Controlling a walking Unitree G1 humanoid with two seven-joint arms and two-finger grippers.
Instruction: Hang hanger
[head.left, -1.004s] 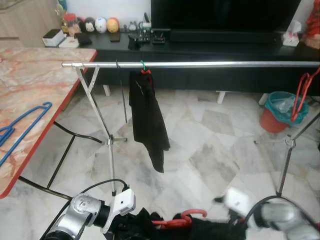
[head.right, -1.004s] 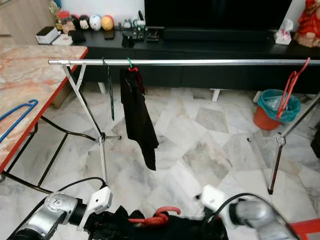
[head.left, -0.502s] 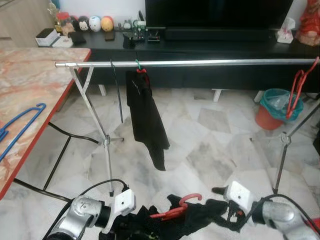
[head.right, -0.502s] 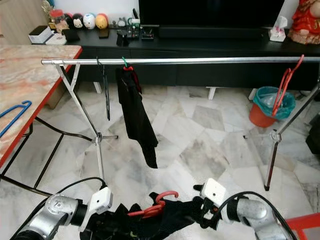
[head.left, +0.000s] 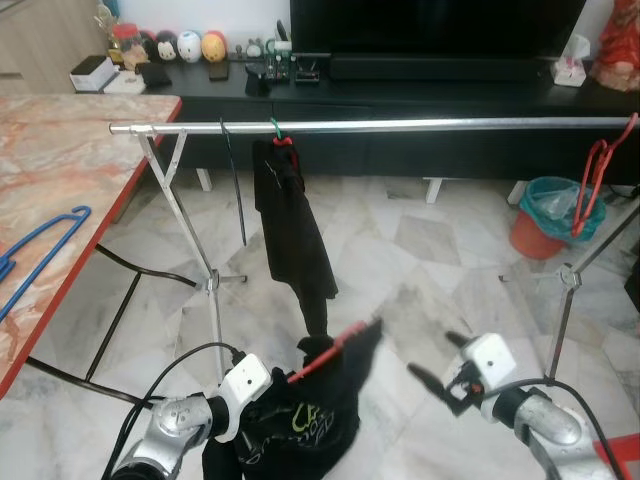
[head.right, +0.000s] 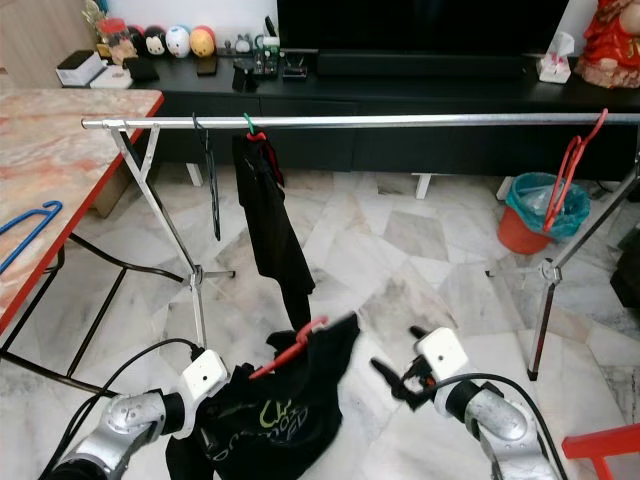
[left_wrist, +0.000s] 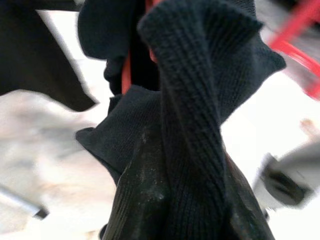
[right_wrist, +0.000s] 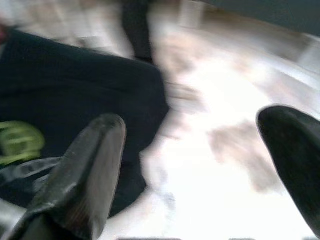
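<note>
While left gripper (head.left: 262, 440) moves it, red hanger (head.left: 330, 350) draped in black garment (head.left: 300, 425), blurred

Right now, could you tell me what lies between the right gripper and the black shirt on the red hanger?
Nothing: in the left eye view, bare marble floor separates the open right gripper from the black shirt.

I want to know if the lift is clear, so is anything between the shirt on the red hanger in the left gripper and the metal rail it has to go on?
Partly. The black garment already hanging on the rail dangles right above the held shirt and its red hanger. The bare rail to the robot's right of it looks free.
</note>
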